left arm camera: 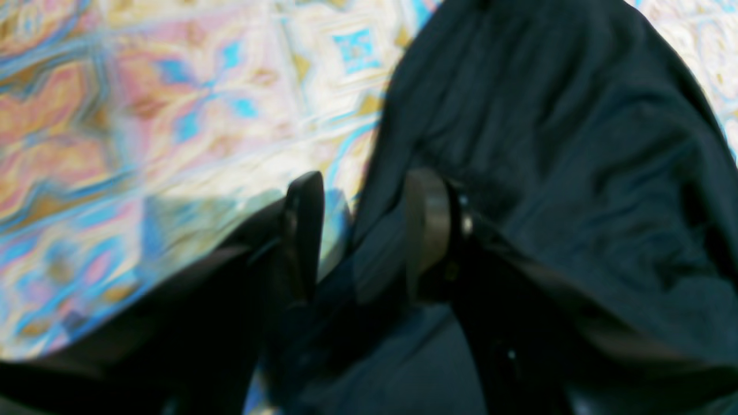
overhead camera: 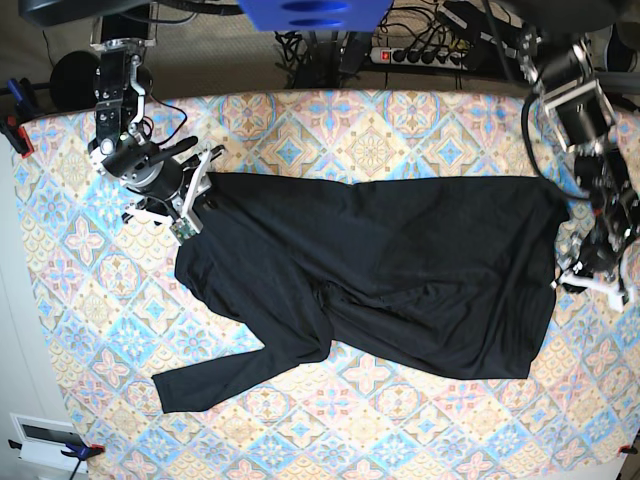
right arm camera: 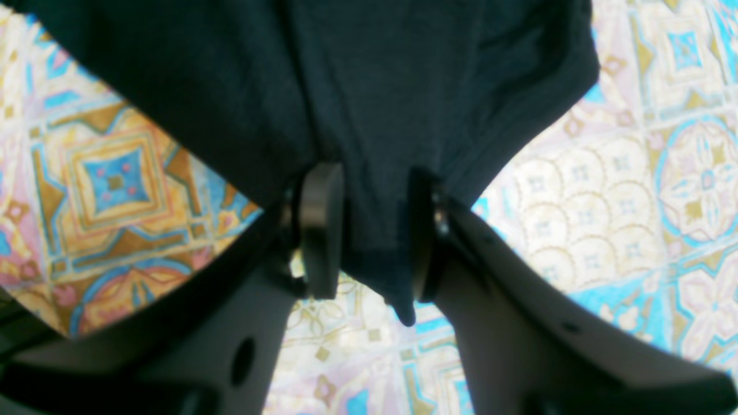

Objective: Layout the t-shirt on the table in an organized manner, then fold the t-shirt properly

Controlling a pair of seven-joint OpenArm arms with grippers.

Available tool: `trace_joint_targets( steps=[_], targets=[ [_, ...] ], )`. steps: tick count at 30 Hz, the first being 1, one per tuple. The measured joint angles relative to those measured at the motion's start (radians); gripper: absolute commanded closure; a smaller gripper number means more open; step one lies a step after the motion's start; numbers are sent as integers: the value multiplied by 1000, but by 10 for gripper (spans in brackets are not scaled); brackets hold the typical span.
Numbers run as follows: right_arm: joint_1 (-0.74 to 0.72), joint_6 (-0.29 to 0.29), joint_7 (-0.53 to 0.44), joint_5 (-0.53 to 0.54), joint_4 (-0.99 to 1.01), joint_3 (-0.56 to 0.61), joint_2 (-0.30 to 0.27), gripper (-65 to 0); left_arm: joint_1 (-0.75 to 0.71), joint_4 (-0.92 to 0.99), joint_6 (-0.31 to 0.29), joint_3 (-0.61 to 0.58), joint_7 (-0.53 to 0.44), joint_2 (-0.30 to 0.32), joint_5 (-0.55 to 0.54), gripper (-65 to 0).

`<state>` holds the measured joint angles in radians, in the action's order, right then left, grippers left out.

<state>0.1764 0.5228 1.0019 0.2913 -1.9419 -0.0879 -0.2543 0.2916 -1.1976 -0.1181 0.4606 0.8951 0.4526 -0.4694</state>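
Robot lab or test bench, not home. Table [overhead camera: 400, 130] under patterned tile-print cloth, cloth held by clamps [overhead camera: 18, 135] at left edge and near-left corner. Two arms mounted at far corners. Beyond far edge: power strip [overhead camera: 425, 55] with many plugs, tangled cables [overhead camera: 320, 45], dark floor. Blue fixture [overhead camera: 312, 14] overhead at far centre. White wall at left.

Black t-shirt [overhead camera: 400, 280] lies spread, rumpled, across the patterned table [overhead camera: 400, 130]
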Motion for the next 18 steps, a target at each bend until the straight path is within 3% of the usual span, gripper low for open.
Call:
trace_joint_targets(
  steps=[5,9,18],
  targets=[
    [3,2,0,2,1,1,44,-182,100,177,-2,-95,-144,-5,-6,-231],
    [1,0,1,0,1,3,43,-182,148,321,-2,-202,-222,-4,-7,-231],
    [3,0,1,0,1,2,43,-182,157,482,3,-306,-425,-5,-9,-231]
  ],
)
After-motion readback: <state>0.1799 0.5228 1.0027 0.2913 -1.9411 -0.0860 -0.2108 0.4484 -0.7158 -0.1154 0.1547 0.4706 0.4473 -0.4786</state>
